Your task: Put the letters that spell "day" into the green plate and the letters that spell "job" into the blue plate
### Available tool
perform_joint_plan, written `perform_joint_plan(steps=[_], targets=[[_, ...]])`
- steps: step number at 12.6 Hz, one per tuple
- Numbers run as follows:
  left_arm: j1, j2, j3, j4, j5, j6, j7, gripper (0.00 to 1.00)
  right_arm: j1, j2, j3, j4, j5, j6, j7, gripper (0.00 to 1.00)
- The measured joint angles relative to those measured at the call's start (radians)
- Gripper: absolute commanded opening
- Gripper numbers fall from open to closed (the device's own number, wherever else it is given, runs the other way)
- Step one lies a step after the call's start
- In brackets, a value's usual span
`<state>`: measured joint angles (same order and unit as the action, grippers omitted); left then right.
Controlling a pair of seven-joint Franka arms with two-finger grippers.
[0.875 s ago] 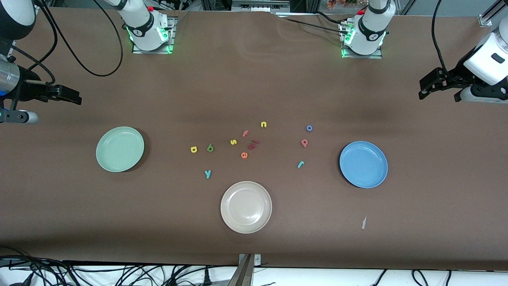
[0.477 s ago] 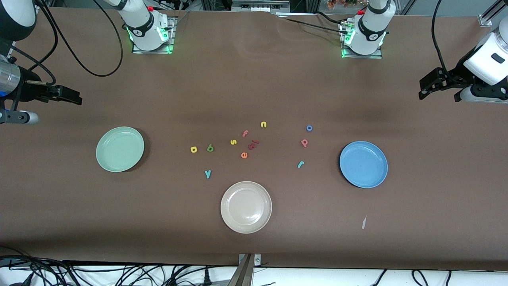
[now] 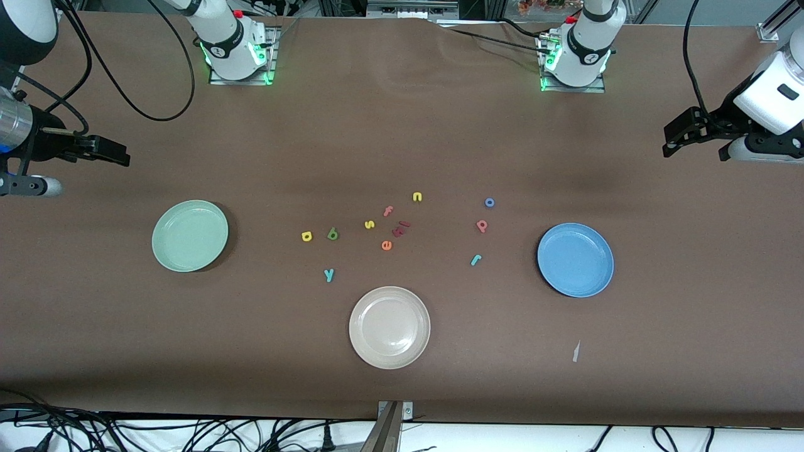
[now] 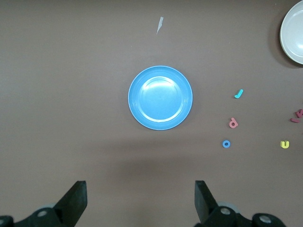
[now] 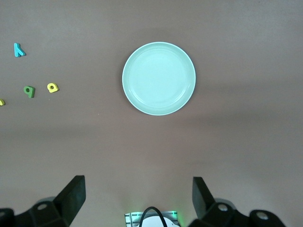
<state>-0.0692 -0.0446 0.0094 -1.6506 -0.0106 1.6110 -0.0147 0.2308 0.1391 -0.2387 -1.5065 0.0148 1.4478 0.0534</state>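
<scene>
A: Where do the task items lie?

B: The yellow "a" (image 3: pixel 306 236), green "d" (image 3: pixel 333 235) and teal "y" (image 3: pixel 328 274) lie on the table between the green plate (image 3: pixel 190 235) and the mid-table cluster. The blue "o" (image 3: pixel 489 202), pinkish-red "b" (image 3: pixel 482 226) and teal "j" (image 3: pixel 475 259) lie near the blue plate (image 3: pixel 575 259). Both plates hold nothing.

A: What could go wrong from here?

B: Likely faults: the letters are tiny and flat, so a wide jaw could close off-centre and flick one away. The "d" lies just beside the "a"; a descent on one may nudge the other. The yellow "s" (image 3: pixel 369 224), yellow "n" (image 3: pixel 417 197), pink "f" (image 3: pixel 388 211) and orange "e" (image 3: pixel 386 245) are distractors and could be taken by mistake. The beige plate (image 3: pixel 389 327) is a wrong destination.

A: Arm pose?

B: The right gripper (image 5: pixel 137 201) hangs high over the table's right-arm end, jaws spread wide, empty. The left gripper (image 4: pixel 140 201) hangs high over the left-arm end, jaws likewise spread, empty. Both wait
</scene>
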Motion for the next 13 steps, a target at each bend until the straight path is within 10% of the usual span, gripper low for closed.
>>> perform_joint_plan(steps=[13], targets=[[0.0, 0.0, 0.0, 0.0, 0.0, 0.0, 0.0, 1.0, 0.008, 0.017, 0.002, -0.001, 0.0, 0.005, 0.0, 1.0]])
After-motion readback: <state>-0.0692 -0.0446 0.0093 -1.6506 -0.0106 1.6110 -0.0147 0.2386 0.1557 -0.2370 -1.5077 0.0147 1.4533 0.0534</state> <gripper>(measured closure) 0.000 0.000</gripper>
